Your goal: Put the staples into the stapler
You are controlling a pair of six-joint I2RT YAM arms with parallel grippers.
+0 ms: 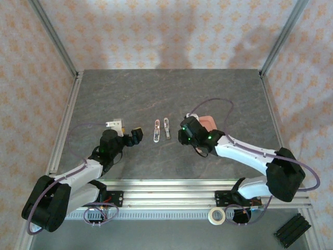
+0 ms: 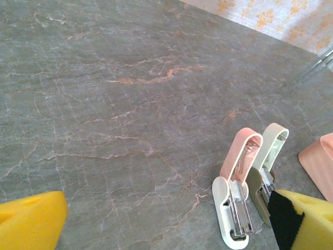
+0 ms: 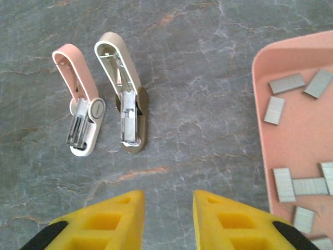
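Yellow right tool (image 3: 167,208), parted, hangs seemingly low beside staples (image 3: 309,186).

We see a grey marble-look tabletop (image 1: 171,94) w/ pinkish veins, aluminium frame posts (image 1: 52,36) at both back corners, and pale wall covering (image 1: 156,31) w/ orange floral print, poss. fabric. Soft shadows fall across it.

The pink tray (image 3: 291,140) and some staples (image 3: 327,178) run off frame.

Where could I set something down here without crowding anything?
The far half of the table, beyond the pink stapler and beige stapler, is bare, as is the strip between beige stapler and tray. The tray is crowded with staples.
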